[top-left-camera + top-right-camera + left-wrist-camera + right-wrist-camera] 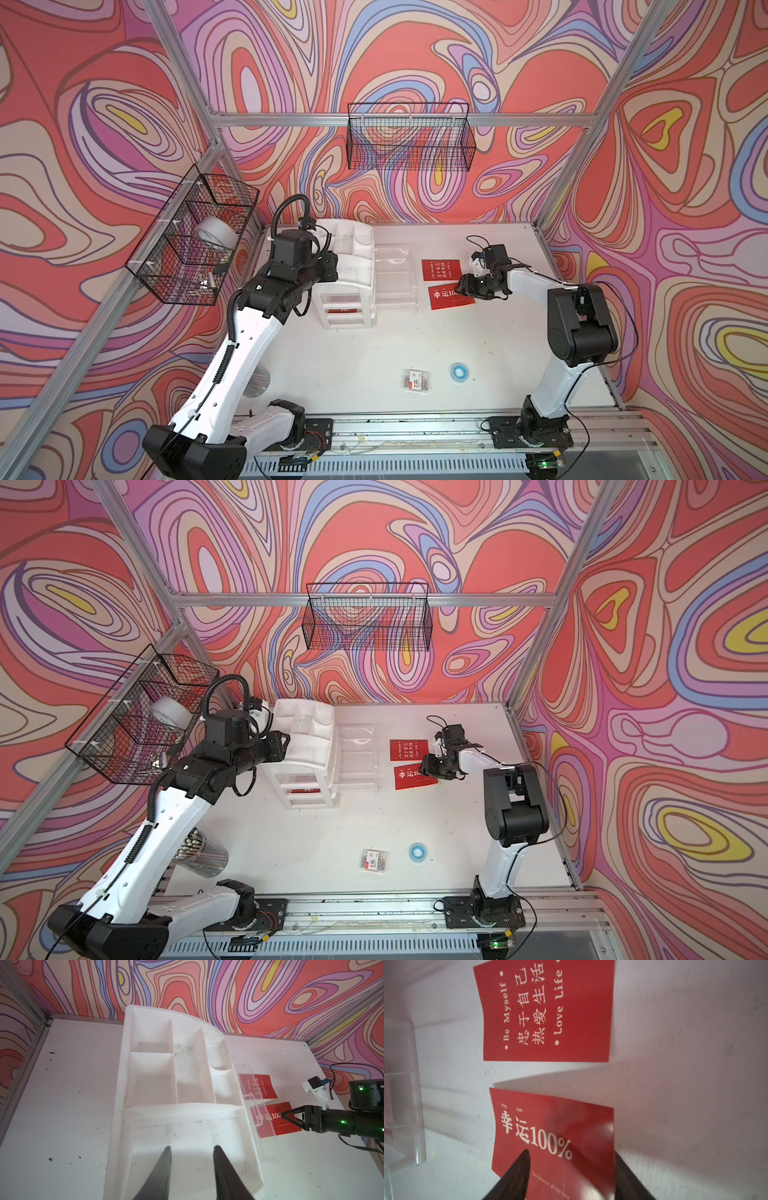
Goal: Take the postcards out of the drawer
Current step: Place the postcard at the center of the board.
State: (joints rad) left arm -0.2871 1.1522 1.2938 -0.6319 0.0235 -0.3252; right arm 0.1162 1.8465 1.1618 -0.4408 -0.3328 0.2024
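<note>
Two red postcards lie flat on the white table to the right of the white drawer unit (345, 257). One reads "Be Myself" (441, 269) (548, 1012). The other reads "100%" (444, 300) (550, 1126). A third red card (344, 310) shows inside a lower drawer. A clear drawer (395, 274) is pulled out toward the cards and looks bare. My right gripper (571, 1151) (457, 286) hovers open over the "100%" card, with one finger above it and one at its edge. The left gripper (193, 1148) is open over the unit's flat top, with nothing between its fingers.
A small clear packet with a red label (417, 380) and a blue tape roll (458, 370) lie near the table's front. A silver cup (199, 852) stands at the front left. Wire baskets hang on the left wall (195, 237) and the back wall (409, 137).
</note>
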